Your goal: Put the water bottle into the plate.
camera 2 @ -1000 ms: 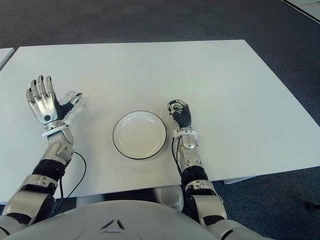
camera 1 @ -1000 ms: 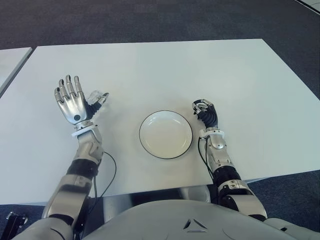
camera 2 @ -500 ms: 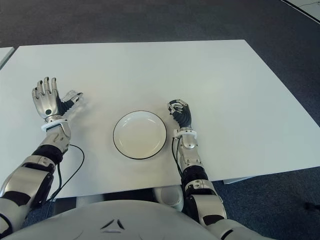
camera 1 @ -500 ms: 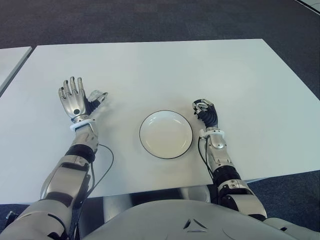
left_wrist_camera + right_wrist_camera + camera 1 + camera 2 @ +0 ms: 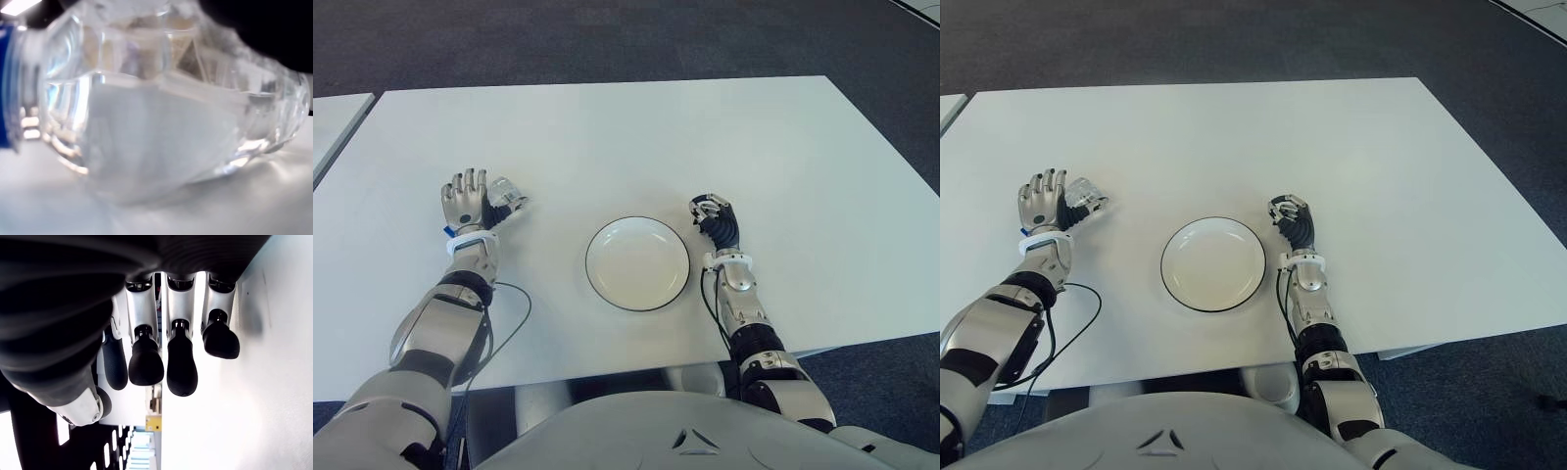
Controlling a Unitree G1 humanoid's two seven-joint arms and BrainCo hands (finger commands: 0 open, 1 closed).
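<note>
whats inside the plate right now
Nothing: the plate shows a bare white inside on the table. The water bottle lies left of it by the left hand; no part of the plate is covered.

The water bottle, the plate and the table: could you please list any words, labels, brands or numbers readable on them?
None can be read.
Water bottle: a blue band at one end, no lettering legible on it; the left hand is beside it.
Plate: plain white, dark rim, no marking.
Table: bare white, no text.
</note>
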